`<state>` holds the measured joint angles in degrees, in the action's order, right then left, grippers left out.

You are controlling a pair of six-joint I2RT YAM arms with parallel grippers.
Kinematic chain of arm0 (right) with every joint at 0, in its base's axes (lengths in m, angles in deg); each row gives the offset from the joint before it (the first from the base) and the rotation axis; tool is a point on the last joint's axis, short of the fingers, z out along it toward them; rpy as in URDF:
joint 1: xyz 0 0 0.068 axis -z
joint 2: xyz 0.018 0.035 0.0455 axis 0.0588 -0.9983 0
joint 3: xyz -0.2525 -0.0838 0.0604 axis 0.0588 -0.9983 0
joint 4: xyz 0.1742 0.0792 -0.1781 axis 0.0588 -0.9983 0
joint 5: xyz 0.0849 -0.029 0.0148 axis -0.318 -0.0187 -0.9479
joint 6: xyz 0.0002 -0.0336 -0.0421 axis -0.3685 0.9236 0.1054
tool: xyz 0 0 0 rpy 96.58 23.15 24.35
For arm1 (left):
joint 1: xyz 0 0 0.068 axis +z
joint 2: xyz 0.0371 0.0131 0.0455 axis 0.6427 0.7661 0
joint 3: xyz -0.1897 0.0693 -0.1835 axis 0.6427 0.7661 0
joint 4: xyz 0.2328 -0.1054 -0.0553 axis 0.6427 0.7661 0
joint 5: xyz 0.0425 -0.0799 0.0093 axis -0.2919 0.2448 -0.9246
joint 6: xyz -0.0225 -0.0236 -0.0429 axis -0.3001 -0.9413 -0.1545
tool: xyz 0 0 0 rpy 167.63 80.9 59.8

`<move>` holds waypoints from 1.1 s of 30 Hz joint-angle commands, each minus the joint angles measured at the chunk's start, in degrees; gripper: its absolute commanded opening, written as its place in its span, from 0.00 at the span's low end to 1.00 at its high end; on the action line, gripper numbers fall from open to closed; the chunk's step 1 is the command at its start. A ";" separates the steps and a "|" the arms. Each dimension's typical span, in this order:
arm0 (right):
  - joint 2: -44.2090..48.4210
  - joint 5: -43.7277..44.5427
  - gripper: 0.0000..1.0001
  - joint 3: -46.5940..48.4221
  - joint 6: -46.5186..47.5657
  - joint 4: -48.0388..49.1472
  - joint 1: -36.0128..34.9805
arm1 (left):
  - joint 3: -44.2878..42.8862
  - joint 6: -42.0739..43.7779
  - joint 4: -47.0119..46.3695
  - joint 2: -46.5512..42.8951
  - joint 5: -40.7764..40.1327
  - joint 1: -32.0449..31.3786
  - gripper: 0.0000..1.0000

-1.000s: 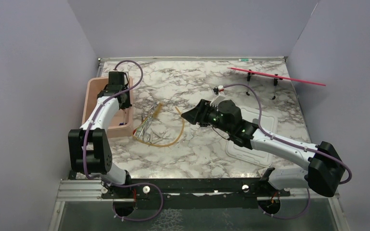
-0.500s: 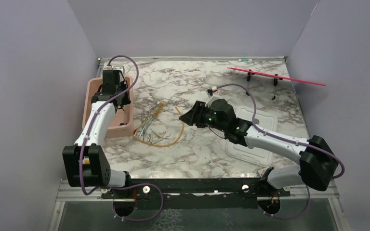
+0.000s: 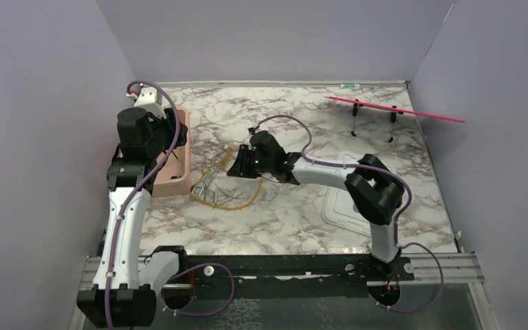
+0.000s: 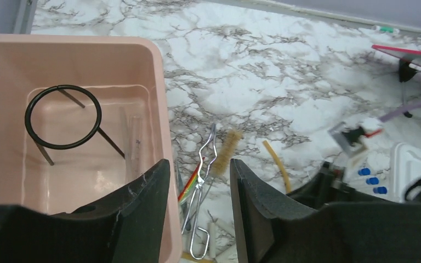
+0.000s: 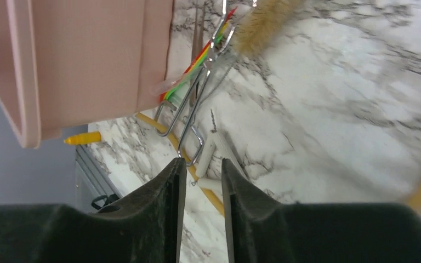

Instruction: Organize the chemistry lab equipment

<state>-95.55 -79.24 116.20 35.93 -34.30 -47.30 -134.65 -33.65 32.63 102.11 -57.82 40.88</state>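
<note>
While the black wire ring [image 4: 59, 86] lies in the pink tub [image 4: 161, 109] below the empty, half-open left end effector [image 4: 198, 167], the right end effector [image 5: 204, 164], narrowly parted and empty, points at the metal tongs [image 5: 200, 82] on the worktop [image 3: 282, 220] beside the tub, likely to straddle and grip next.

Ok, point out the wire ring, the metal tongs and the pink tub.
wire ring [image 4: 100, 115], left wrist view, right side of the hoop.
metal tongs [image 4: 197, 189], left wrist view, middle of the arms.
pink tub [image 4: 77, 39], left wrist view, far rim.
</note>
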 commanded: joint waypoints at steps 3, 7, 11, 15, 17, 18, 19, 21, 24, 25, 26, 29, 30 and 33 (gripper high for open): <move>-12.96 -3.74 0.28 15.24 -0.09 -2.98 -3.24 | 3.11 -5.59 -0.29 -7.02 4.33 -0.67 0.48; -19.05 -3.63 0.28 21.79 -1.37 -4.59 -4.10 | 3.56 -6.42 0.75 -8.10 4.23 -3.84 0.48; -23.22 -1.96 0.32 26.59 -1.89 -9.02 -4.43 | 3.14 -5.20 1.45 -8.71 1.63 -6.01 0.48; -25.03 -0.92 0.37 28.17 -2.58 -11.09 -4.50 | 3.02 -4.11 1.90 -8.87 -0.55 -7.58 0.50; -25.59 -0.94 0.37 28.34 -2.84 -11.20 -4.52 | 3.24 -3.98 1.99 -9.03 -1.38 -7.90 0.52; -25.88 -1.12 0.37 28.42 -2.91 -11.06 -4.52 | 3.29 -3.98 1.99 -9.08 -1.79 -8.08 0.53; -26.25 -1.31 0.36 28.47 -2.98 -10.81 -4.52 | 3.36 -3.99 2.01 -9.06 -1.90 -8.18 0.53; -26.98 -1.73 0.33 28.58 -2.87 -10.24 -4.52 | 3.38 -3.98 1.99 -9.07 -1.85 -8.26 0.53; -27.57 -1.95 0.30 28.72 -3.12 -9.54 -4.52 | 3.39 -3.92 1.99 -9.15 -1.94 -8.31 0.53; -27.73 -2.09 0.30 28.75 -3.19 -9.30 -4.52 | 3.43 -3.90 1.99 -9.13 -2.03 -8.27 0.53; -27.94 -2.20 0.31 29.02 -3.29 -9.23 -4.52 | 3.39 -3.89 2.06 -9.17 -2.08 -8.28 0.53; -28.67 -2.34 0.34 29.75 -3.45 -9.34 -4.51 | 3.56 -3.98 2.11 -9.13 -1.86 -8.35 0.54; -28.92 -2.40 0.35 29.90 -3.52 -9.32 -4.48 | 3.63 -4.00 2.08 -9.06 -1.96 -8.31 0.54; -30.01 -2.47 0.34 30.72 -4.02 -9.41 -4.52 | 3.74 -4.07 2.09 -8.92 -2.03 -8.31 0.53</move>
<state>-122.45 -81.71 145.25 32.65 -42.83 -51.43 -131.46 -38.02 34.23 93.93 -58.70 32.72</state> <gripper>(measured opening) 0.344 0.534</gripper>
